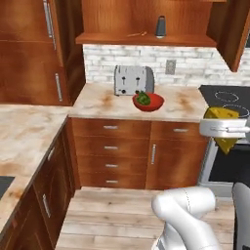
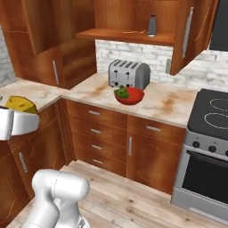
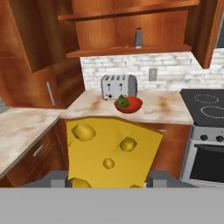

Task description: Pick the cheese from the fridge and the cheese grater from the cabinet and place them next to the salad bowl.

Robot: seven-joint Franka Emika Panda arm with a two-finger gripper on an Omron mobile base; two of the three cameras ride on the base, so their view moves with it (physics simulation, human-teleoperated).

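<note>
Cheese sat clamped between the gripper fingers, jaws spread wide around the wedge. It hung above the floor, well apart from the salad bowl.

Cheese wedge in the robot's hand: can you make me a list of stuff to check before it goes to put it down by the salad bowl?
1. Cheese held in the gripper: ok, the wedge sits between the two finger tips.
2. Salad bowl in sight on the counter: ok, red bowl with lettuce, in front of the toaster.
3. Free space beside the bowl: ok, bare counter shows to its right, toward the stove.
4. Cheese over the counter yet: not ok, it hangs in the air in front of the cupboards.
5. Cheese grater fetched: not ok, it stands on the cabinet shelf.
6. How firm the grip is: cannot tell.
</note>
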